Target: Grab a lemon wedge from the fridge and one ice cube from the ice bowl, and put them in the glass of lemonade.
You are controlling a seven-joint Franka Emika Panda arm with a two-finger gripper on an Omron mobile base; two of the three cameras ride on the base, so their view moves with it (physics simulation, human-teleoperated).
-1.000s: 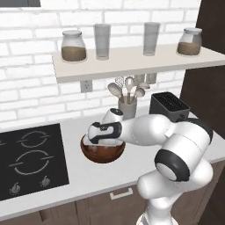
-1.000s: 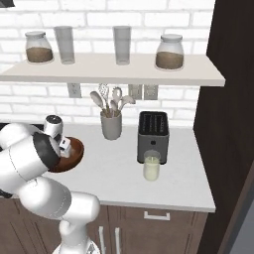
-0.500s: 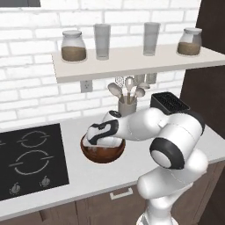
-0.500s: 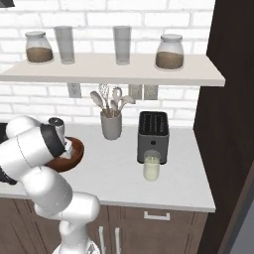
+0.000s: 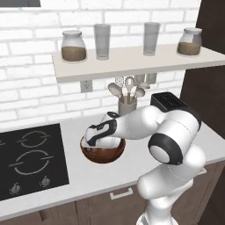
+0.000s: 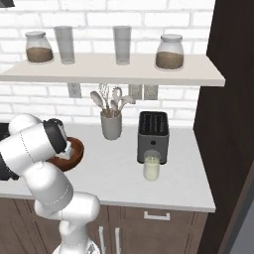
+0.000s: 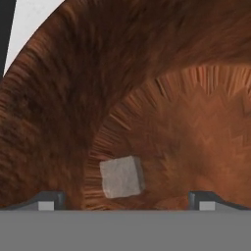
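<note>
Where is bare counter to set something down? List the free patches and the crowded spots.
Free: the counter between the ice bowl and the glass of lemonade, and the strip right of the toaster. Crowded: the back by the utensil cup, and the bowl, where the open gripper hangs over the ice cube.

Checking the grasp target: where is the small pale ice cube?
In the hand view, the small pale ice cube lies on the reddish-brown wooden bowl floor, between the open claw tips.

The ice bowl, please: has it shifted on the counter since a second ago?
No. The ice bowl sits in the same spot beside the cooktop, below the utensil cup.
</note>
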